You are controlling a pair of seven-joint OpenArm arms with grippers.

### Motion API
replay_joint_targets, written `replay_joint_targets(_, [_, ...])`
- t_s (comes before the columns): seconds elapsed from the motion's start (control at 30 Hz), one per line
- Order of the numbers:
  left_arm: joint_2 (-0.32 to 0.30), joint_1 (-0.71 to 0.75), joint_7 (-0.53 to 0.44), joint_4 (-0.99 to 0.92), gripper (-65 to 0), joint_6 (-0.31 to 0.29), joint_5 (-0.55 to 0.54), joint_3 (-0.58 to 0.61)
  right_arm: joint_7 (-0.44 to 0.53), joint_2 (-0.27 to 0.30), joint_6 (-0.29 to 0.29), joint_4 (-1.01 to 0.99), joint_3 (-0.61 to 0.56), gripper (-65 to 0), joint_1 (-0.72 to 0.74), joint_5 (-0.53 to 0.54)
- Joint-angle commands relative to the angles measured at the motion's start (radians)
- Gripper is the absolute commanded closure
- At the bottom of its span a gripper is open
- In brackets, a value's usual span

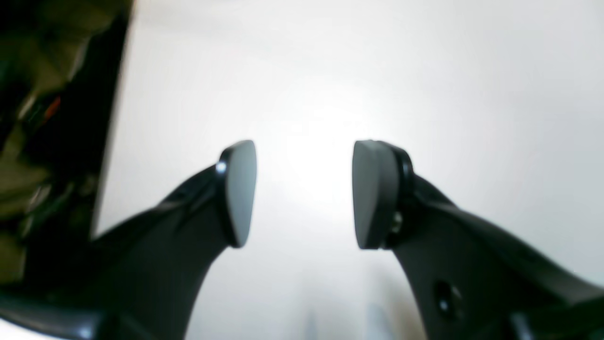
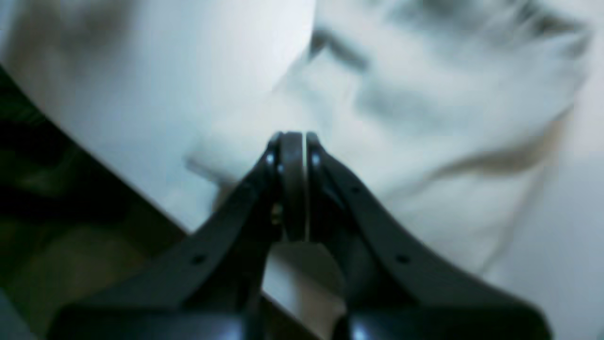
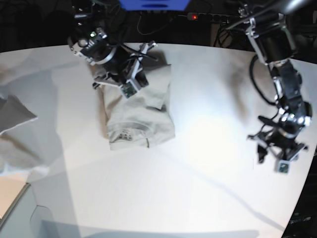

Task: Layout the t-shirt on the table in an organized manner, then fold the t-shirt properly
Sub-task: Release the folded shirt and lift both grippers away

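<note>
The light grey-beige t-shirt lies bunched in a rough rectangle on the white table, left of centre in the base view. At its far edge my right gripper is shut, and in the right wrist view the right gripper has both pads pressed together on the blurred t-shirt where its near edge meets them. My left gripper hangs far off at the table's right side. The left wrist view shows the left gripper open over bare table.
A grey cloth lies at the left edge, with a pale box below it. Cables and a power strip run behind the table. The table's curved edge passes close to the left arm.
</note>
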Motion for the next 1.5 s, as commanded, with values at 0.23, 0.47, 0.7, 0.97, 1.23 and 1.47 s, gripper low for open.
replay_joint_targets(0.23, [-0.021,0.114,-0.024,0.071,-31.1,0.001,-0.013,-0.096,0.106,-0.005,0.014,-0.278,0.0,0.0,0.085,0.01])
replay_joint_targets(0.47, [-0.016,0.188,-0.024,0.134,-31.1,0.001,-0.013,-0.096,0.165,-0.005,0.014,-0.27,-0.001,0.0,0.068,0.009])
replay_joint_targets(0.7, [-0.013,0.204,-0.024,0.127,-31.1,0.001,-0.013,-0.097,0.165,-0.005,0.014,0.068,0.002,0.0,-0.027,0.01])
replay_joint_targets(0.97, [0.001,0.227,-0.024,0.123,-31.1,0.001,-0.013,-0.099,0.171,-0.005,0.014,-0.104,0.129,0.0,0.068,0.012])
replay_joint_targets(1.23, [0.004,0.263,-0.025,0.123,-31.1,0.001,-0.013,-0.099,0.217,-0.005,0.014,-0.336,0.177,0.0,0.137,0.012])
replay_joint_targets(1.47, [0.005,0.278,-0.025,0.123,-31.1,-0.001,-0.013,-0.099,0.258,-0.005,0.014,-0.233,0.243,0.0,0.105,0.013])
